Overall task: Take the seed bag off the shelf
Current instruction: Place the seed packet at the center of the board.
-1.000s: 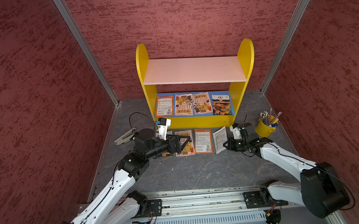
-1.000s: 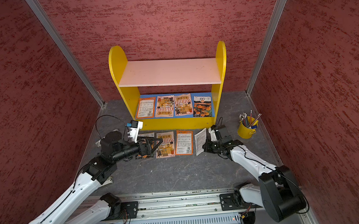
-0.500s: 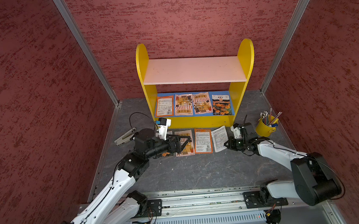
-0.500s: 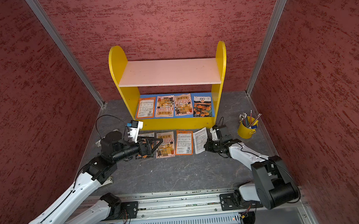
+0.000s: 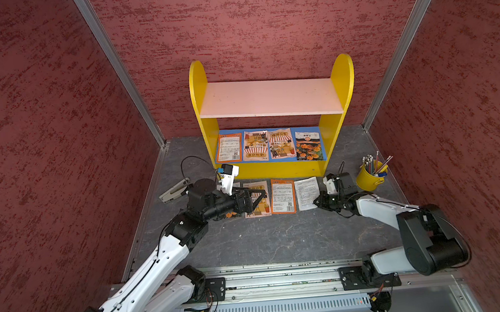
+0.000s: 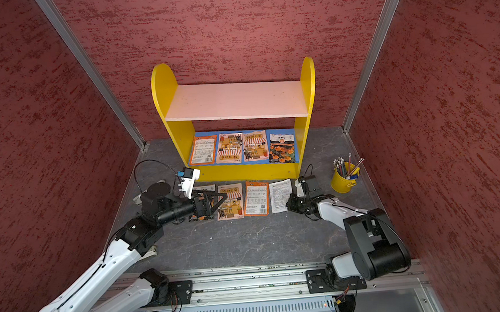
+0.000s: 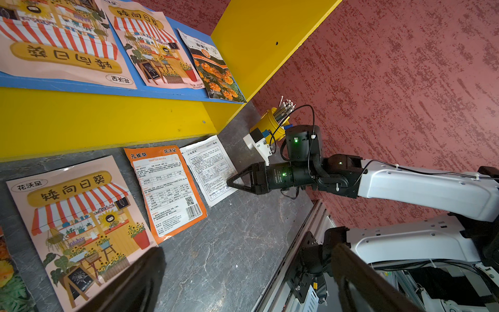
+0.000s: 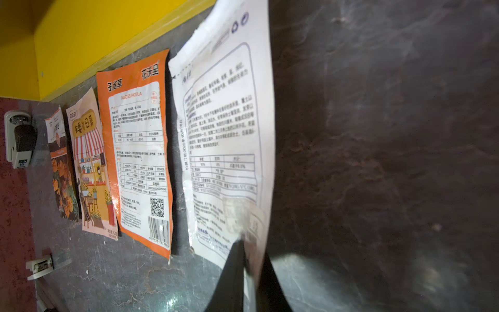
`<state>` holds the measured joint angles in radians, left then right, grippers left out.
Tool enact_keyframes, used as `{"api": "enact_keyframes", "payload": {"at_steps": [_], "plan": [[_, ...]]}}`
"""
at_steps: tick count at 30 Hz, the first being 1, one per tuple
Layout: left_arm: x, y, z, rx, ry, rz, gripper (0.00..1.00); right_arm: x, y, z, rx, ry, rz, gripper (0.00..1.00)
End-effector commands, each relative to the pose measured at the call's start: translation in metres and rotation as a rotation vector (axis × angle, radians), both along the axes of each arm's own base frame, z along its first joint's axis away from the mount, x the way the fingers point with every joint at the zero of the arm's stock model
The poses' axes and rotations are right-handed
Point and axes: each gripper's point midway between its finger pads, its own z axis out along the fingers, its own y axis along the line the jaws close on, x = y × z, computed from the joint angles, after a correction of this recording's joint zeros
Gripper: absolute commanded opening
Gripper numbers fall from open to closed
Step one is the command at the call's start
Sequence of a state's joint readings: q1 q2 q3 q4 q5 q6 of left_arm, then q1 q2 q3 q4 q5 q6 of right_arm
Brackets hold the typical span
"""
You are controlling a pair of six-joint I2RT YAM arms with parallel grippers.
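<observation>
Nipped nearly together at the right gripper point(image 8: 252, 251), with the near corner of the white seed bag point(image 8: 224, 129) caught between the jaws. Otherwise lying flat on the grey table point(image 5: 265, 238), just in front of the yellow base strip of the shelf point(image 5: 274, 170), so off it already by the look of things. Could snag on letting go, the thin film clinging to a finger and lifting or flipping with any pull back. Could also skate sideways onto the orange seed bag point(image 5: 283, 195) just beside it and spoil the row. Close behind that wrist, the yellow pencil cup point(image 5: 368, 178), easily tipped by a careless backward swing. Spread wide and empty at the left gripper point(image 5: 260, 197), hovering low over the sunflower seed bag point(image 5: 260, 212) on the table; liable to scuff or drag it with any drop. Further out, four more seed bags point(image 5: 308, 145) in a row along the blue lower board point(image 7: 67, 86), beneath the pale pink upper board point(image 5: 268, 98). Awkward to pick flat packets under that overhang. Risk there of knocking the board, or of pinching two neighbours at once.
</observation>
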<state>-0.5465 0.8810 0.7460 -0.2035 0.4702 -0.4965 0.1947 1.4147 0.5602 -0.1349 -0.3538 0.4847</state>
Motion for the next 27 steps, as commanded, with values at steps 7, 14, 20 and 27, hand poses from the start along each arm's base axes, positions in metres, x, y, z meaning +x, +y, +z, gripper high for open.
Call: {"api": "enact_keyframes", "payload": {"at_steps": [7,14,20,27], "plan": [[0.001,-0.003,0.002,0.011,-0.021,-0.015,1.0,0.005,-0.014,-0.008,-0.047,0.018,-0.075,0.27],[0.001,-0.003,0.0,0.014,-0.017,-0.013,1.0,0.002,-0.049,0.004,-0.202,0.025,-0.205,0.33],[0.003,-0.004,-0.004,0.01,-0.007,-0.014,1.0,-0.003,-0.063,0.029,-0.264,-0.03,-0.233,0.68],[0.004,-0.007,-0.006,0.002,0.005,-0.022,1.0,-0.002,-0.054,0.039,-0.217,-0.072,-0.204,0.83]]}}
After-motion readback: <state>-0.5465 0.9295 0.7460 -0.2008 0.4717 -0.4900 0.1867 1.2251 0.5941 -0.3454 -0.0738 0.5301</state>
